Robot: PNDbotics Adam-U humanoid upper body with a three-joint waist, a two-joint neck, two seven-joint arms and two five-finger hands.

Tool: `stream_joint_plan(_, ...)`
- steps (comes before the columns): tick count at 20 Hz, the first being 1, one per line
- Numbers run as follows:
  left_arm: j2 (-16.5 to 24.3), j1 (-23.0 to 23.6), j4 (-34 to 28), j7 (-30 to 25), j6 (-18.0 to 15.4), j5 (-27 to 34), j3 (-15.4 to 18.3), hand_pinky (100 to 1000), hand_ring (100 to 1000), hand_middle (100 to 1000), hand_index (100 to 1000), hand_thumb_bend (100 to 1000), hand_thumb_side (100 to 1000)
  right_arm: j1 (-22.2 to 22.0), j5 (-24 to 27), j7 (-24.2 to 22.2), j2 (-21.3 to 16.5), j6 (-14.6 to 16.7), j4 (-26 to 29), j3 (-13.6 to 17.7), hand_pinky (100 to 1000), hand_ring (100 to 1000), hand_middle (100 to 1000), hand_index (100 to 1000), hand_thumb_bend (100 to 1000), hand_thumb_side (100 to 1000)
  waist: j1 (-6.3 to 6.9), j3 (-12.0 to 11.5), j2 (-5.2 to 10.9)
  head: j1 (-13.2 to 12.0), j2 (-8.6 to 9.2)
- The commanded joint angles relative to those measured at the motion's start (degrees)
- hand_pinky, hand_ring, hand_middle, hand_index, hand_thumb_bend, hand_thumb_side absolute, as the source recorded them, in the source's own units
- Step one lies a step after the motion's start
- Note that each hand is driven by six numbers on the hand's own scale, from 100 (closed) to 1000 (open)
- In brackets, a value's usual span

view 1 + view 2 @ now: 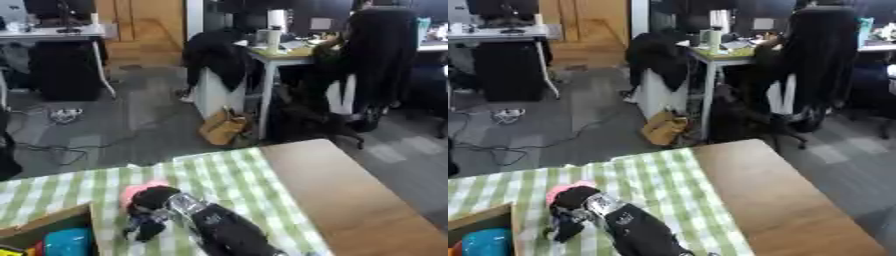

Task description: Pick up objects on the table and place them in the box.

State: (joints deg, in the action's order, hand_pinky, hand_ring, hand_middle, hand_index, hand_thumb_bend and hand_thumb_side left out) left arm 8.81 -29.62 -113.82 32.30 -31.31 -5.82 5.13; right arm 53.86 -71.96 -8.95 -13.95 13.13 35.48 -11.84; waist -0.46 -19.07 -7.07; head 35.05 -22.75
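No lettering, label, brand, number or sign can be read anywhere. The pale panel on the dark monitor (320, 23) at one o'clock, far across the room, shows no legible characters.

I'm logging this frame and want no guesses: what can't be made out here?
- Pink object: mostly covered by the right hand in both eye views, so its kind is unclear.
- Fingers: blurred, so the grasp cannot be confirmed.
- Box: cut off by the lower left corner; blue, red and yellow items show inside.
- Left hand: in neither view.
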Motion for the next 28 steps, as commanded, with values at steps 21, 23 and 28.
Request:
stream_joint_plan(21,0.28,-1.29,-0.77,0.91,-0.85,-0.61,0.50,837,874,837,865,236,1000,0.06,0.19,6.87,-1.63,0.23,-0.60,1.01,100,155,347,608,100,610,1.24,0.19,-0.04,0.00,0.06)
stream_joint_plan(23,0.29,-1.30,-0.77,0.98,-0.88,-0.65,0.52,837,874,837,864,235,1000,-0.16,0.30,6.91,-1.70,0.28,-0.82,1.02,100,143,308,574,100,606,1.29,0.27,-0.01,0.04,-0.07)
stream_joint_plan(28,0.34,-1.32,-0.77,1.05,-0.91,-0.76,0.55,837,874,837,862,237,1000,-0.36,0.96,7.11,-1.84,0.12,-1.14,1.27,100,100,196,492,100,702,1.40,0.47,-0.03,0.22,-0.28)
